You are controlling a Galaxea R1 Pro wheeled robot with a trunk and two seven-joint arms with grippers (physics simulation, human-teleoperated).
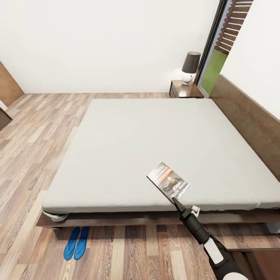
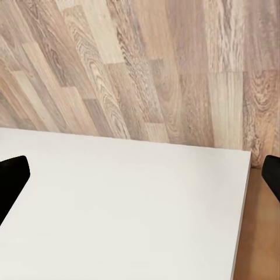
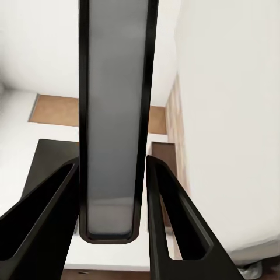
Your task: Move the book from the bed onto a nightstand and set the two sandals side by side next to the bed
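One thin, light, slightly floppy book (image 1: 168, 180), above the bed (image 1: 128, 147) near its 5 o'clock edge, sits clamped edge-on in the right hand (image 1: 174, 199), best pinched near the spine; left hand (image 2: 140, 175) spread apart, empty.

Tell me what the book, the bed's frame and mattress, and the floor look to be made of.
The book, clamped in the right gripper: thin printed paperback, probably card or paper. The bed: pale grey matte top that looks like fabric over a mattress, on a dark brown frame, seemingly wood. The floor: mixed brown and grey grained planks, wood or a wood-look laminate.
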